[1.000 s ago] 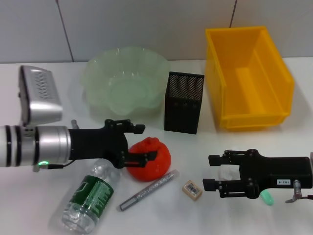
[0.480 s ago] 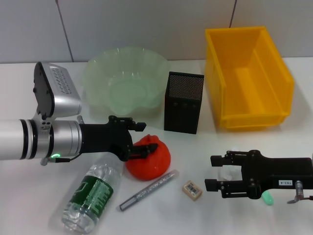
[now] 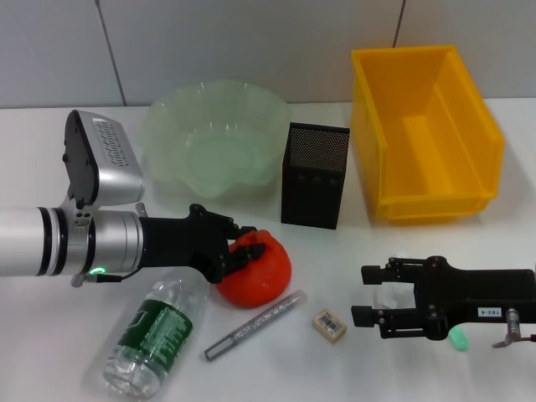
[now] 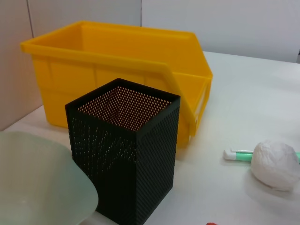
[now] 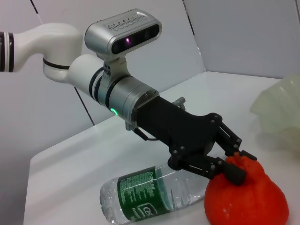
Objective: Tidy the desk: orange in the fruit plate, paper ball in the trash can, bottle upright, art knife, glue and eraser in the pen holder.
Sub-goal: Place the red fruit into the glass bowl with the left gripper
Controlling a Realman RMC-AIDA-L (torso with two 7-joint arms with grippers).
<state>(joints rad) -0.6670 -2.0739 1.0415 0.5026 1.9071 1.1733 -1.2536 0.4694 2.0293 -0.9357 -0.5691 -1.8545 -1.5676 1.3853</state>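
Left gripper (image 3: 239, 249) reaches in from the left, fingers closed on the top of the orange (image 3: 258, 270), which sits on the table (image 3: 75, 352) near of the fruit plate (image 3: 213, 138). Bottle (image 3: 155, 331) lies on its side, touching the orange's left edge. Right gripper (image 3: 368, 296) is parked near-right, jaws apart and empty, eraser (image 3: 328, 325) just left of it. Open table lies between orange and plate rim.

The white table (image 3: 67, 352) carries the pen holder (image 3: 315, 176); fruit plate (image 3: 213, 138) beside it, trash can (image 3: 427, 134) opposite, orange (image 3: 255, 270), bottle (image 3: 155, 335) and eraser (image 3: 329, 326) nearer.
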